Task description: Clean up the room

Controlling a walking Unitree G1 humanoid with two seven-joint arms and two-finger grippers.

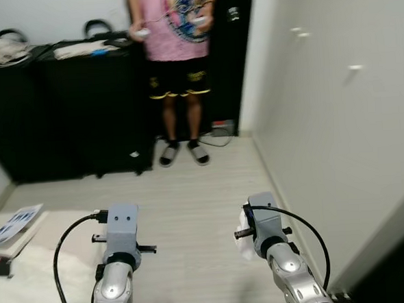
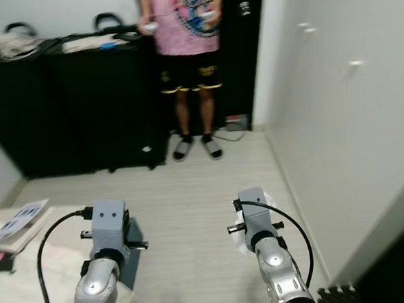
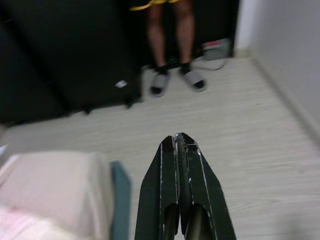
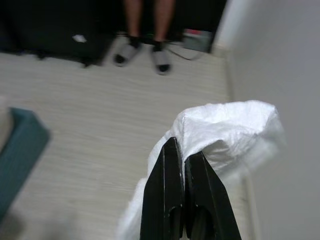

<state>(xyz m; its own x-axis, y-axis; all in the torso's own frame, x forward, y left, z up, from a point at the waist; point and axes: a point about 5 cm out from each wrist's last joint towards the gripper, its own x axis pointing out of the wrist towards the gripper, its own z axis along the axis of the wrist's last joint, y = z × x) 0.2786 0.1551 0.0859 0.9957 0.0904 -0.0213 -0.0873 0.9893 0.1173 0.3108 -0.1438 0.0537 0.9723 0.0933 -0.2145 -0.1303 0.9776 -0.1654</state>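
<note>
Over pale floor, right gripper (image 4: 182, 150) fingers pinching one white bag (image 4: 225, 130); left gripper (image 3: 180, 145) fingers pressed together

The crumpled white plastic bag (image 4: 225, 132) is plain white against the two glossy black fingers of the right end effector (image 4: 184, 150). The left end effector (image 3: 180, 150) has the same glossy black fingers, and both arms are silver with grey wrist blocks and black cables. The pale wood-grain plank floor (image 1: 191, 193) is light beige with fine streaks. The tall black cabinets (image 1: 62, 112) are matt black; the wardrobe doors (image 1: 337, 116) are plain white. The person (image 1: 177, 64) wears a pink printed T-shirt, black shorts with yellow trim, and grey slippers over black socks. The cream bedding (image 3: 50, 180) sits beside a teal edge.
</note>
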